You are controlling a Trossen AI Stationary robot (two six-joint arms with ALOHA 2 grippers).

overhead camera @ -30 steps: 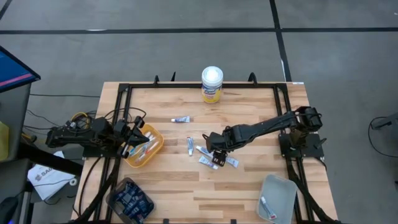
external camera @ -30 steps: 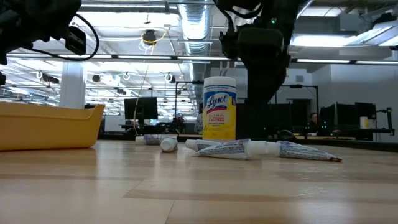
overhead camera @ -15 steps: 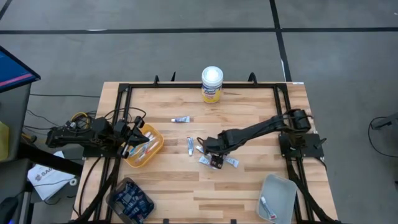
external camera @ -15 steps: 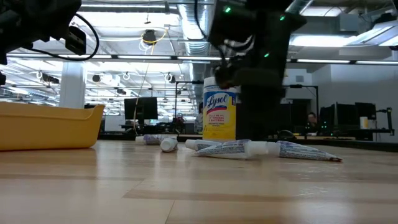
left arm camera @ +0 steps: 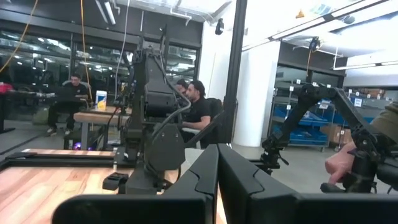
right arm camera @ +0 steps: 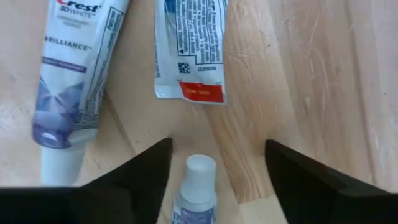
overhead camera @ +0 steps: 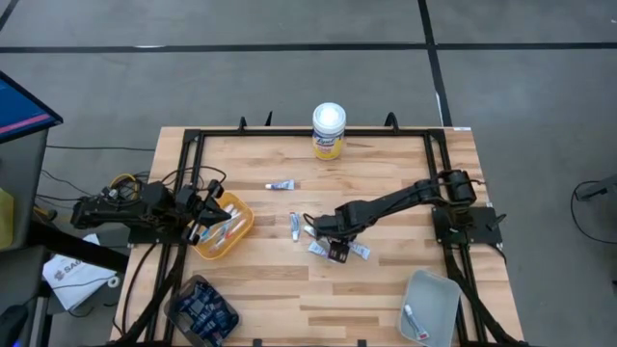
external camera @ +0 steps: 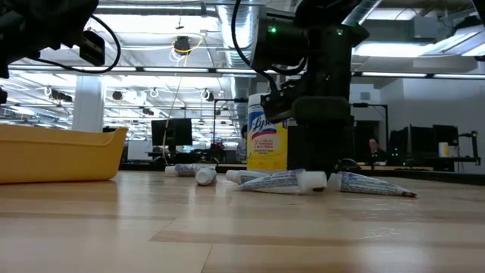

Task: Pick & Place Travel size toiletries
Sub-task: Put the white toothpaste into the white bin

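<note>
Several small white tubes lie flat in a cluster (overhead camera: 333, 243) at mid-table, seen level in the low view (external camera: 280, 180). My right gripper (overhead camera: 334, 249) is low over this cluster and open. In the right wrist view (right arm camera: 217, 149) its fingers stand on either side of a tube's white cap (right arm camera: 200, 171), with a Crest tube (right arm camera: 78, 74) and a red-marked tube (right arm camera: 189, 50) beyond. Two more tubes (overhead camera: 281, 185) (overhead camera: 294, 225) lie apart from the cluster. My left gripper (overhead camera: 205, 219) hovers shut by the yellow bin (overhead camera: 243, 224), which holds toiletries.
The yellow canister with a white lid (overhead camera: 329, 131) stands at the far edge, behind my right gripper in the low view (external camera: 265, 140). A grey tray (overhead camera: 431, 301) with one item sits near right. A dark bin (overhead camera: 202, 308) sits near left. People sit in the room beyond.
My right gripper has moved down and slightly toward the table's left and near edge, settling low over the tube cluster with its fingers open. The tubes have stayed in place.
</note>
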